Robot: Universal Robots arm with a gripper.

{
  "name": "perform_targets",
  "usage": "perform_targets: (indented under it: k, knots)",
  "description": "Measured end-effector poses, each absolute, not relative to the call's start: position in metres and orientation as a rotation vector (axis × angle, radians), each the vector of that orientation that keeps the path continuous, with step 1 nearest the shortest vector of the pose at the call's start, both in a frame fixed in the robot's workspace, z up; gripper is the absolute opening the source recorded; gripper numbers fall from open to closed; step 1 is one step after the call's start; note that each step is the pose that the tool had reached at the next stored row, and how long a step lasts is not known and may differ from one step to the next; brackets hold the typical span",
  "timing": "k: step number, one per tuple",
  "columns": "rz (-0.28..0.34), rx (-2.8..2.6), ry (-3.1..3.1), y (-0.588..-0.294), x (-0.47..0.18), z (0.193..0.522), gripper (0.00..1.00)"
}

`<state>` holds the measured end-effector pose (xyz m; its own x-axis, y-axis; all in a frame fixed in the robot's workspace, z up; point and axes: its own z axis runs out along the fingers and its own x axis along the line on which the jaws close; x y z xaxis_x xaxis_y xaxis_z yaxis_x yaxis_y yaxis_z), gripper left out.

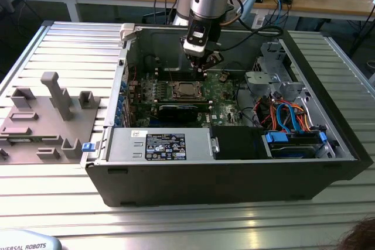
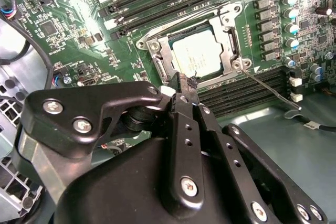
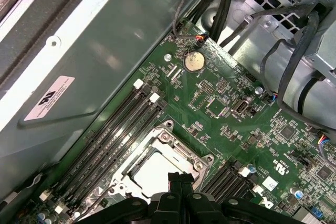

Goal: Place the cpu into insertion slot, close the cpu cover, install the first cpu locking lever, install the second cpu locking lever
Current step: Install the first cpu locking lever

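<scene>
Gripper: the gripper (image 2: 186, 83) hangs just above the insertion slot (image 2: 148, 44), at one edge of it. In the exterior view it (image 1: 202, 69) stands over the slot's far side.
Fingers: the two black fingertips (image 3: 176, 179) are pressed together with nothing visible between them. I cannot tell whether they touch the slot's metal.
Cpu: the cpu (image 2: 197, 56) lies flat inside the insertion slot with its pale metal top up. It also shows in the first wrist view (image 3: 152, 171) and the exterior view (image 1: 186, 90).
Cpu cover: the cpu cover (image 2: 229, 38) lies down over the insertion slot, its window framing the chip.
Thin metal rod: a thin metal rod (image 2: 268, 88) reaches out from one corner of the insertion slot and slants away across the board.
Memory slots: long dark memory slots (image 3: 113, 140) run just beside the insertion slot.
Circuit board: the green circuit board (image 2: 68, 3) carries the insertion slot.
Computer case: the open computer case (image 1: 234, 174) surrounds the insertion slot on all sides.
</scene>
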<state>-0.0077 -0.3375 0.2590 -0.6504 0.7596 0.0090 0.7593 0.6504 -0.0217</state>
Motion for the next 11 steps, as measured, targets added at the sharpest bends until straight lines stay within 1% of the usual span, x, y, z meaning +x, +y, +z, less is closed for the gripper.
perform_targets:
  k: [11]
  knots:
    - [0.025, -1.266, -2.857, -0.3375, -0.0077, 0.2590, 0.11]
